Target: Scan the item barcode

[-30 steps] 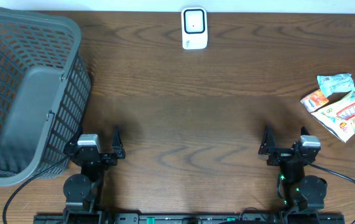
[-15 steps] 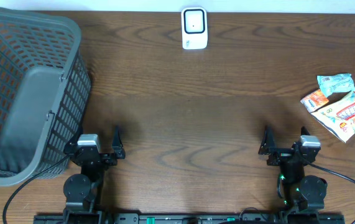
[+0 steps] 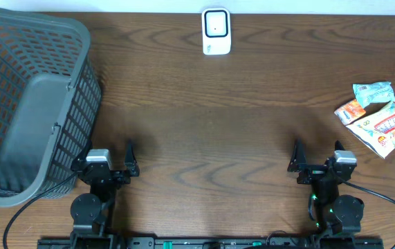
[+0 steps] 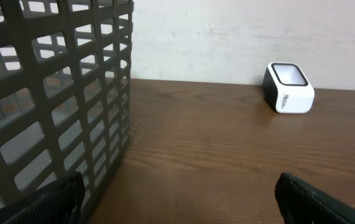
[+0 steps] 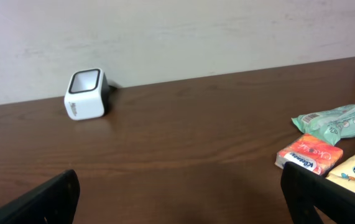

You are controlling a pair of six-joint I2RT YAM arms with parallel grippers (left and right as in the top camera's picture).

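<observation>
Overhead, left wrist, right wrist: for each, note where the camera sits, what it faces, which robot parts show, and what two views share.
Overhead: above the table, looking straight down on basket, scanner, snack packets; left gripper and right gripper show, both open.
Left wrist: low over the table, facing the back wall, basket and scanner; its fingers at bottom corners.
Right wrist: low, facing that wall, scanner and snack packets; its fingers at bottom corners.
Shared: both wrist views see the scanner.

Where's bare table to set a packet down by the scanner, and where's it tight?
Bare: the wide middle of the table, from the basket to the packets, up to the scanner. Also either side of the scanner. Tight: the right edge by the packets; the basket fills the left.
</observation>
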